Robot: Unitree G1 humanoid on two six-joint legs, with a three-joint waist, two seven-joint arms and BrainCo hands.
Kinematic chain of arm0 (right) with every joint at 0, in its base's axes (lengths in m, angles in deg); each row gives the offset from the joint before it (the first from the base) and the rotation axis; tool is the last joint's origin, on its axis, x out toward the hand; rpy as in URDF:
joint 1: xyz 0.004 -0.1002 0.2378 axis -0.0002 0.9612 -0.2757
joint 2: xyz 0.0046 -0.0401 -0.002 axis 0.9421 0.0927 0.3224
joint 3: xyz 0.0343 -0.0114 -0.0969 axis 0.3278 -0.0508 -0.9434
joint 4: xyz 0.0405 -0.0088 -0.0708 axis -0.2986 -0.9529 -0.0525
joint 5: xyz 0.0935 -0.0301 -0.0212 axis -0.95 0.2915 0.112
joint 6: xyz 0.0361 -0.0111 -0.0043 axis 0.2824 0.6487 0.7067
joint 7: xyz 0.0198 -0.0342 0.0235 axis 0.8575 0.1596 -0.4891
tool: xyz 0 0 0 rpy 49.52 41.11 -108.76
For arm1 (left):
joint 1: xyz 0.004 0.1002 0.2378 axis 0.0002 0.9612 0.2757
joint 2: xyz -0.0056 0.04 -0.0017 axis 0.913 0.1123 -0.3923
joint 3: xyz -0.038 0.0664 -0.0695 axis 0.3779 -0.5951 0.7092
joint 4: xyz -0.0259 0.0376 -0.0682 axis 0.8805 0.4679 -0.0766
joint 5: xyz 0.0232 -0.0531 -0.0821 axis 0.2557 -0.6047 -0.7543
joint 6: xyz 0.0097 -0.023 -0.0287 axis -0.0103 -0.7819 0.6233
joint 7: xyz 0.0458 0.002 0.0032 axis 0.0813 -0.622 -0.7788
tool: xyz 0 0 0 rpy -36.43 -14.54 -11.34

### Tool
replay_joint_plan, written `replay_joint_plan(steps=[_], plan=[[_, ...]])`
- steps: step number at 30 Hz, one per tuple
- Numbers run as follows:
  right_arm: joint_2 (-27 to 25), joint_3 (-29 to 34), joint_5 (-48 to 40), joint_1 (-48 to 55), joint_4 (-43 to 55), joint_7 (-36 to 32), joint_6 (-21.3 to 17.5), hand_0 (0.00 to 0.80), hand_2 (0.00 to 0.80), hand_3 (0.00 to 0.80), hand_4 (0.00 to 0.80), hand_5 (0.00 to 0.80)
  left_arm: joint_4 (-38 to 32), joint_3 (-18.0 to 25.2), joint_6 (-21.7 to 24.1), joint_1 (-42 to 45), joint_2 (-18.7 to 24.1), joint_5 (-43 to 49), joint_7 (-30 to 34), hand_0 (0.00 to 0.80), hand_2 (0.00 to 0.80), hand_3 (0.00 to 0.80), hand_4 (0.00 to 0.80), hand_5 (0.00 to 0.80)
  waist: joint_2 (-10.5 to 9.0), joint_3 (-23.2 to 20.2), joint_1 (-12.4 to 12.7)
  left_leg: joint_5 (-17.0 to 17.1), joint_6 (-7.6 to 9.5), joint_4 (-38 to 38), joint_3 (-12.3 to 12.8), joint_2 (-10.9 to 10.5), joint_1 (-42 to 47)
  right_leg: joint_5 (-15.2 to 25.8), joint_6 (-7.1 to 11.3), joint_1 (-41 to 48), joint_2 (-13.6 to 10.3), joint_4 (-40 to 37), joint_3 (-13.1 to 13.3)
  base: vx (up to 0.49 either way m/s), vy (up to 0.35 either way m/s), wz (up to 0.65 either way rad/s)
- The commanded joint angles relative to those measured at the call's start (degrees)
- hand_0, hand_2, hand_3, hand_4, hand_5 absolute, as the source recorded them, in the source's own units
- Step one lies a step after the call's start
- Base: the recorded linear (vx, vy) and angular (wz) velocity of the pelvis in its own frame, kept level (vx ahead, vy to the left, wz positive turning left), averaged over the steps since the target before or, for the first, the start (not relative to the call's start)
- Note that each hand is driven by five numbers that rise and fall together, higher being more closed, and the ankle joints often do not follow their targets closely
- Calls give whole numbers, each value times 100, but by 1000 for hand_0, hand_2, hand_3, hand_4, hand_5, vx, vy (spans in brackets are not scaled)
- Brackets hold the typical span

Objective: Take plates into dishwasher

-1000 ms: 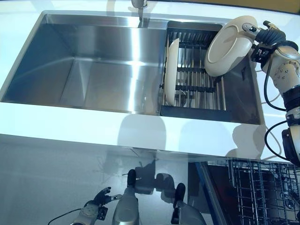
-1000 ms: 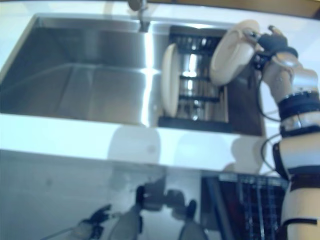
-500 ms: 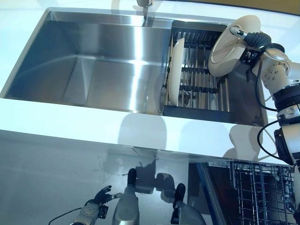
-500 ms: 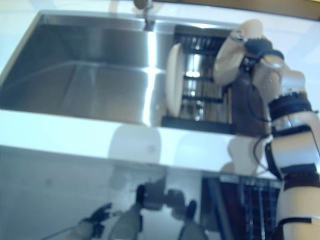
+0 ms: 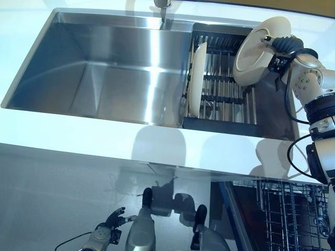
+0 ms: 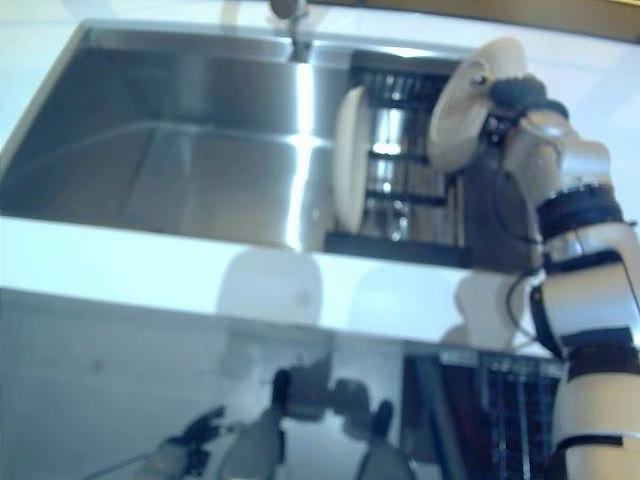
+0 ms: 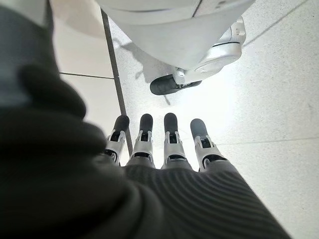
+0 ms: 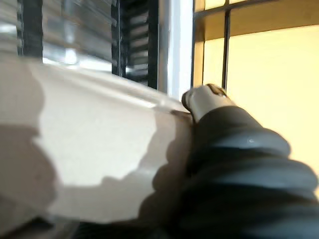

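The robot's right hand (image 5: 280, 49) pinches a white plate (image 5: 255, 52) by its far right rim, closing on it as it leans, tilted, on the right part of the drying rack (image 5: 222, 89) in the sink (image 5: 104, 68). In the right wrist view the thumb (image 8: 204, 99) lies over the plate's edge, with the plate's pale face filling the space beside the dark ribbed cover; the fingers on the far side of the plate cannot be seen.

A second white plate (image 5: 196, 79) stands upright on edge at the left end of the rack, well apart from the first one. The dark rack sits in the right end of the steel sink, to the right of the tap (image 5: 162, 6) at the far rim. The rest of the basin to the left is bare steel.

The white counter (image 5: 78, 130) runs along the near side of the sink. Below it, at the near right, the wire basket of the open dishwasher (image 5: 288, 214) shows, its prongs dark against the interior.

The left hand (image 7: 164, 142) hangs low at the near left, below the counter edge, with its fingers straight and slightly apart above a pale tiled floor (image 7: 279, 99), holding nothing.
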Motion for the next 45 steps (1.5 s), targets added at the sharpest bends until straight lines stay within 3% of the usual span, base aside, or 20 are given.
replay_joint_plan(steps=[1, 13, 18, 24, 33, 45], plan=[[-246, -513, 208, -750, 56, 152, -264, 800, 800, 800, 800, 800, 23, -250, 129, -28, 23, -140, -20, 0, 0, 0, 0, 0, -259, 27, 115, -321, 212, -23, -41, -469, 119, 457, -53, -416, -3, -6, -108, 0, 0, 0], [-363, -654, 448, -969, -122, 360, -465, 800, 800, 800, 800, 800, 91, -231, 239, 60, 33, -71, -27, 0, 0, 0, 0, 0, -344, -253, 121, -388, 209, -23, -36, -445, 346, 374, -58, -174, 24, -6, -89, 9, -5, 2], [-474, -659, 396, -1038, -99, 356, -620, 800, 800, 800, 800, 800, 113, -175, 260, 150, 32, 32, -42, 0, 0, 0, 0, 0, -457, -558, 117, -466, 199, -23, -5, -411, 576, 291, -73, 68, 50, -6, -78, 41, -11, 2], [-713, -756, 466, -1140, -33, 287, -541, 800, 800, 800, 800, 800, 222, -132, 233, 242, 16, 126, -1, 0, 0, 0, 0, 0, -611, -946, 42, -572, 190, -23, 88, -369, 886, 213, -94, 350, 95, -6, -9, 74, 6, -1], [-1332, -1175, 1055, -1315, 366, -128, -372, 800, 800, 800, 800, 800, 453, 67, 11, 328, 20, 214, 90, 0, 0, 0, 0, 0, -802, -1457, -272, -734, 230, -23, 354, -322, 1295, 181, -108, 640, 186, -6, 307, 56, 12, -16], [-2118, -1277, 1604, -855, 692, -1278, -315, 800, 800, 800, 800, 800, 486, 325, -112, 420, 105, 429, 243, 0, 0, 0, 0, 0, -775, -1685, -698, -813, 245, -23, 692, -256, 1504, 234, -70, 592, 265, -6, 758, -1, -3, -24]])
